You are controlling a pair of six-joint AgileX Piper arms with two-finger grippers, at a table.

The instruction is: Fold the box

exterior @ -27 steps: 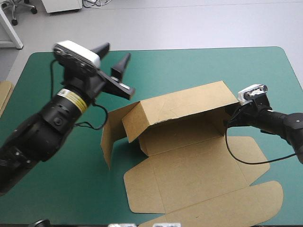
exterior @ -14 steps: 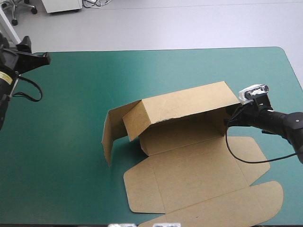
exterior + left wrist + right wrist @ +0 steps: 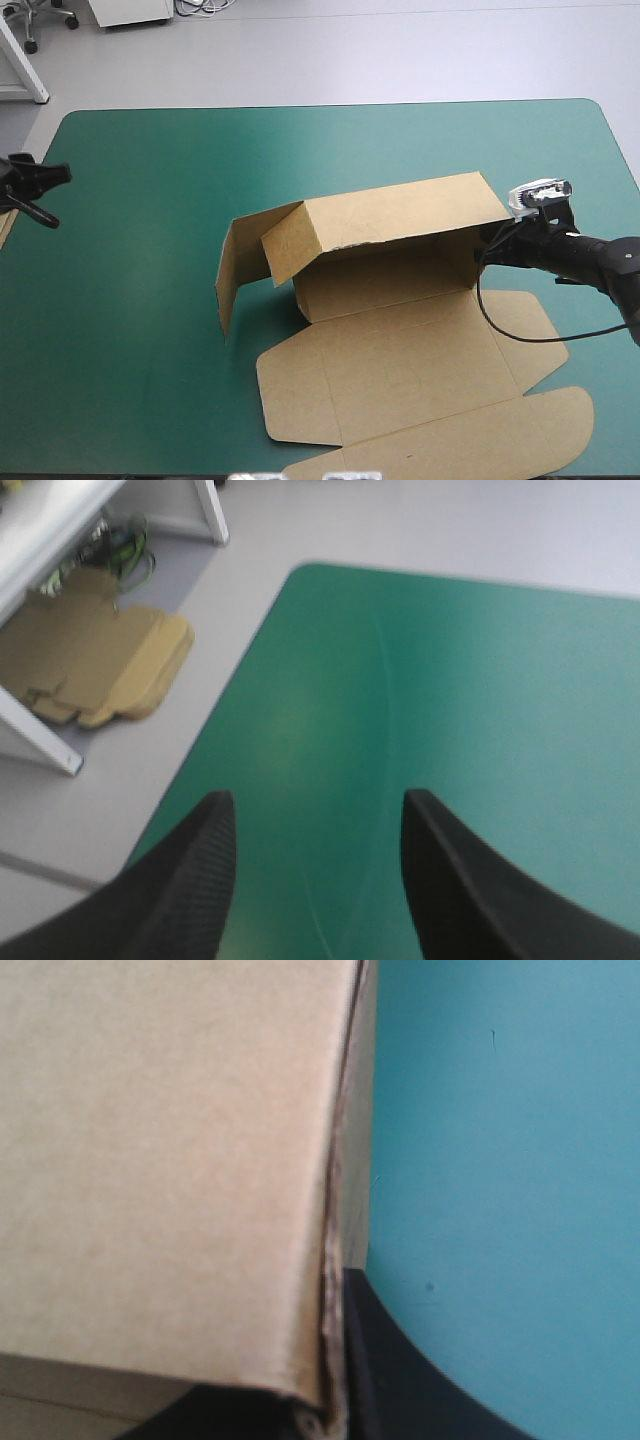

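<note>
The brown box [image 3: 400, 300] lies mid-table, partly raised. Its back wall leans forward over the base, a side flap [image 3: 236, 268] stands up at its left end, and the lid panel [image 3: 420, 410] lies flat toward the front edge. My right gripper [image 3: 487, 241] is at the box's right end, shut on the wall's edge. In the right wrist view the board [image 3: 170, 1160] runs between the fingers, and one black finger [image 3: 400, 1370] shows beside it. My left gripper [image 3: 58, 197] hangs open at the table's left edge, far from the box. Only teal-green cover [image 3: 450, 700] lies ahead of its fingers [image 3: 195, 880].
More brown board [image 3: 100, 665] lies on the floor beyond the table's left edge, beside a white stand. Bare teal-green cover stretches between the left gripper and the box [image 3: 140, 260]. The right arm's black cable [image 3: 500, 325] loops over the box's flat right flap.
My left arm has drawn back from above the box's left end to the table's left edge. The box's leaning wall and left flap have shifted slightly. The right gripper kept its hold.
</note>
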